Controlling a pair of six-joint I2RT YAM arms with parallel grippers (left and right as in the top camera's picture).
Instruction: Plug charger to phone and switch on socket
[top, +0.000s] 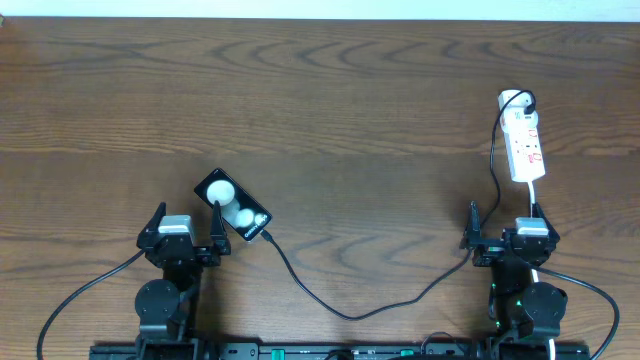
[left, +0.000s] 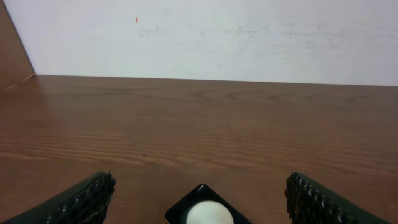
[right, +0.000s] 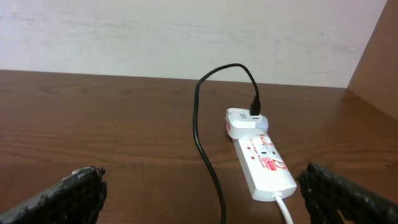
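- The phone is lying slantwise on the tabletop, with its two white blobs facing up.
- The charger is running from the phone's near right corner and sagging toward the robot. It is then climbing away far to the phone's right.
- There its other end is sitting in a white adapter at the far end of the socket.
- In the overhead view the charger's tip is meeting the phone's corner. It is too small to tell whether the tip is seated or only touching, and neither wrist view is showing that joint.
- Judging by how the cable lies, the plugging step is looking done or nearly so, though a check of the joint is looking worthwhile.
- The socket is lying well apart from the phone, on the phone's right and a little farther from the robot. Its red marks are showing in the right wrist view, but the switch position is not readable.
- Switching on is therefore appearing to be the step left.
- The left claw is gaping wide and gripping nothing. It is hovering just on the robot's side of the phone, with the phone's end showing between its fingers.
- The right claw is likewise spread and empty. It is sitting far to the phone's right, facing the socket without touching it.
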